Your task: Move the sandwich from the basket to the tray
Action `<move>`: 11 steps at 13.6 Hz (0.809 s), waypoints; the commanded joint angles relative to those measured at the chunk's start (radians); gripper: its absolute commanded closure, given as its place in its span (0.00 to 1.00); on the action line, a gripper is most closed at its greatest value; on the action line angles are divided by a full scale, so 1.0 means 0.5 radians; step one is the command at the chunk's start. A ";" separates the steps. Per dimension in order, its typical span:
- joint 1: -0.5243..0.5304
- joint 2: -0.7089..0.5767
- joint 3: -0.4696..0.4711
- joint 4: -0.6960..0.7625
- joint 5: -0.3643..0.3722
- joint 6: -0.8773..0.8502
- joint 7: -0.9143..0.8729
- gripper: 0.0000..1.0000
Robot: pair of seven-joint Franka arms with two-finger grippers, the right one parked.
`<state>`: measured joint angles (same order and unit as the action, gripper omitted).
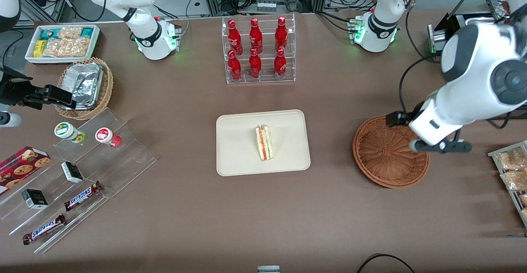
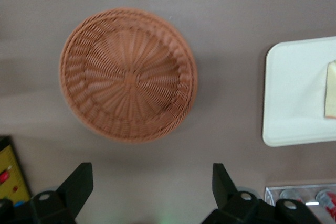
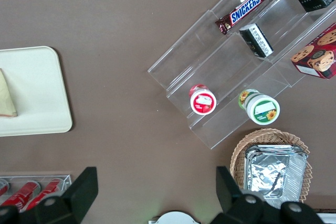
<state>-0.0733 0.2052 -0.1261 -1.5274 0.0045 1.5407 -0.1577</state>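
The layered triangular sandwich lies mid-tray, a smooth cream rectangle with rounded corners. The gripper, jaws wide apart, hovers above the round woven wicker basket.

I see the sandwich lying on the cream tray. The woven basket sits empty, toward the working arm's end.

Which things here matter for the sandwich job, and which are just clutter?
Job:
sandwich, lying on the tray
basket, nothing in it
claw, open above the basket

Clutter:
cola bottles
Snickers bars
foil basket
snack bin
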 commanded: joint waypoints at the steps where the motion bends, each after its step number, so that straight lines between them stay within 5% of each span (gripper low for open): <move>1: 0.079 -0.171 -0.018 -0.099 0.022 -0.096 0.015 0.00; 11: 0.192 -0.487 -0.006 -0.311 0.071 -0.253 0.018 0.00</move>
<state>-0.0038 0.0152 -0.1225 -1.6343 0.0284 1.4271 -0.1577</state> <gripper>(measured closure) 0.000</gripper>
